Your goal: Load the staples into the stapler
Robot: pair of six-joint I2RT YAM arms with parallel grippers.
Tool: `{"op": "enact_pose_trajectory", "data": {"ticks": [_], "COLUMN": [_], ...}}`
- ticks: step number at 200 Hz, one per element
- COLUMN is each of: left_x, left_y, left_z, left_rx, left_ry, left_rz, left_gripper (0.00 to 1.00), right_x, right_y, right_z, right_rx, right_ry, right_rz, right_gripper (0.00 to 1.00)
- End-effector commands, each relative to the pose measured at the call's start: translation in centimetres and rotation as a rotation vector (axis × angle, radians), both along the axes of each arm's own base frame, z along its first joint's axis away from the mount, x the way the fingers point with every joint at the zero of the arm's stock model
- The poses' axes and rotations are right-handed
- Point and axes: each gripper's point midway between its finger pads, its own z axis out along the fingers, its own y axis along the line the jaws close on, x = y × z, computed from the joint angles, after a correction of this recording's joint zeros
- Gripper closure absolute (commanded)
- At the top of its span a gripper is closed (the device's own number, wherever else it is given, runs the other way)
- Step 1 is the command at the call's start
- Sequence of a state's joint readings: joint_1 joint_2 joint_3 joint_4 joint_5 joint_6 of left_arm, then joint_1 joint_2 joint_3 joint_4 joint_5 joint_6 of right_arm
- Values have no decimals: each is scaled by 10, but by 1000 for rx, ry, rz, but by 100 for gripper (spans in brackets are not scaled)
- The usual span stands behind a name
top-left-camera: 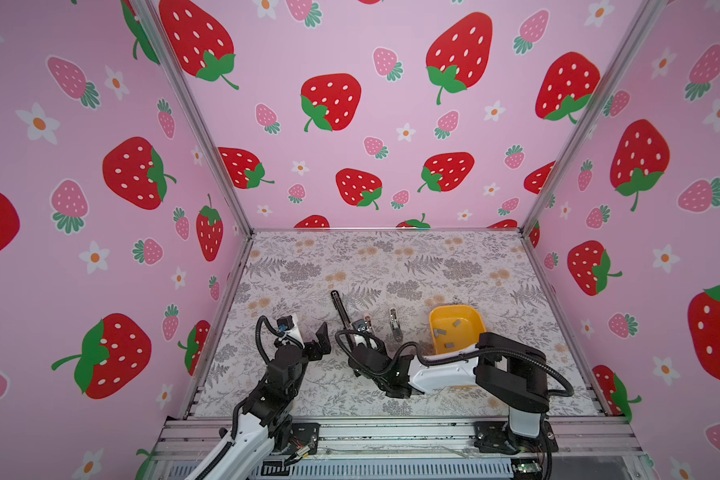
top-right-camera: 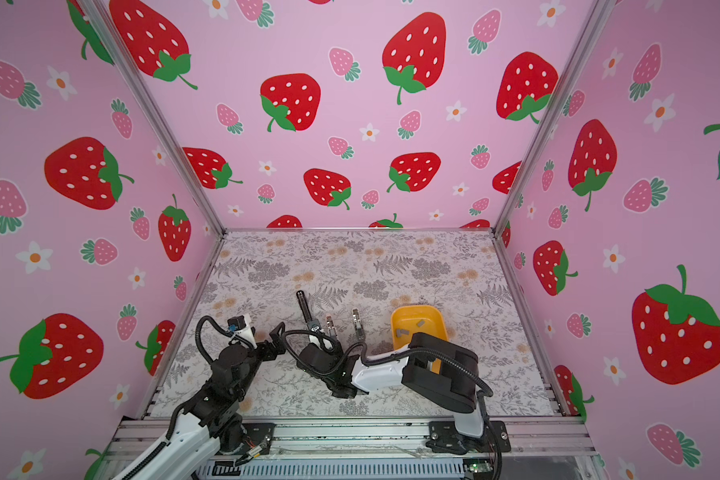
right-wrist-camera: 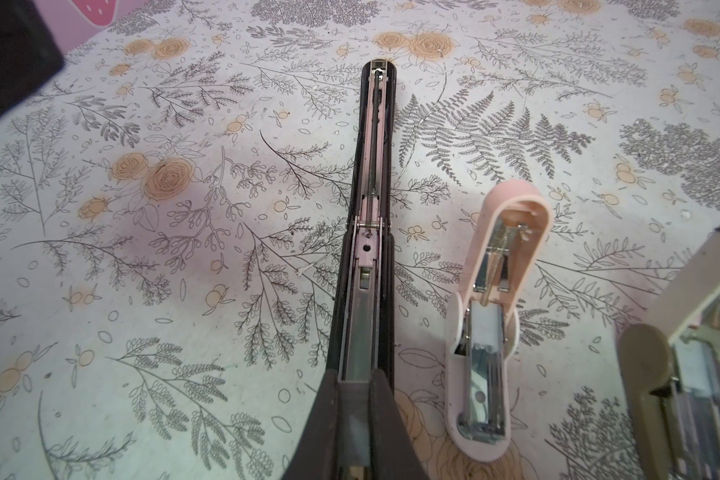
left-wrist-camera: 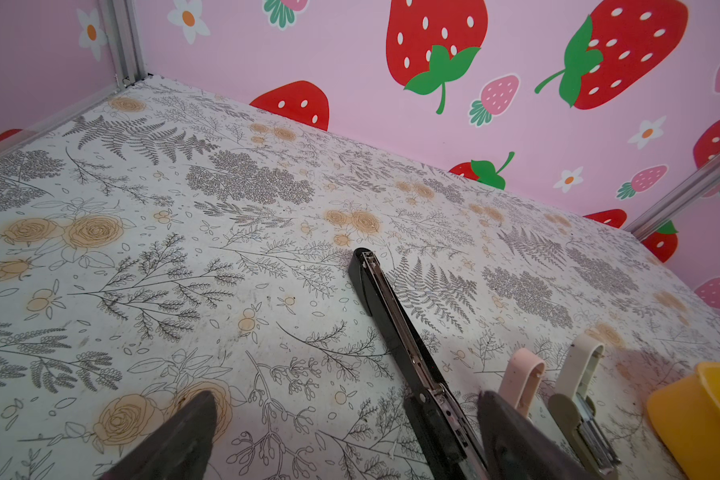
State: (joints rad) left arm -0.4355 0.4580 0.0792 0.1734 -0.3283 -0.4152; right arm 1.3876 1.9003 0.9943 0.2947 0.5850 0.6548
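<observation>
Floral table (top-left-camera: pixel 308 270) — yellow bin (top-left-camera: pixel 477 319) holds grey staples (top-left-camera: pixel 439 331); left tool (left-wrist-camera: pixel 346 397) spread, right tool (right-wrist-camera: pixel 354 380) pressed together.

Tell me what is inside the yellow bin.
Three small grey staple strips lie apart on the floor of the yellow bin, in a top view. The right arm crosses over the bin's near end, so anything there is hidden.

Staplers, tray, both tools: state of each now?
black stapler: opened flat, channel exposed
pink stapler: opened flat
beige stapler: opened flat
yellow tray: holds three loose staples
left tool: open, empty
right tool: shut, apparently on a staple strip, at the black stapler's channel
</observation>
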Motion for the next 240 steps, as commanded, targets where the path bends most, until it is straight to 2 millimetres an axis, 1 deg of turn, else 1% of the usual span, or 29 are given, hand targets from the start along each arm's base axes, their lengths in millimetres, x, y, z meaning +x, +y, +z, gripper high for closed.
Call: {"op": "enact_pose_trajectory", "data": {"ticks": [1, 77, 118, 186, 240], "left_x": [0, 0, -1, -1, -1], "left_y": [1, 1, 1, 1, 1], "left_z": [0, 0, 0, -1, 0], "left_rx": [-4, -5, -4, -5, -5], "left_ry": [-4, -5, -5, -4, -5], "left_rz": [2, 2, 2, 2, 2], "left_gripper": [1, 1, 1, 1, 1], "right_x": [-3, -4, -3, -7, -6], "right_y": [6, 1, -5, -10, -19], "right_z": [-7, -12, -11, -16, -17], "right_rx": [6, -1, 0, 8, -1], "right_ry": [17, 22, 20, 46, 41], "right_rz": [-3, -12, -28, -25, -42], "right_gripper": [96, 96, 96, 97, 96]}}
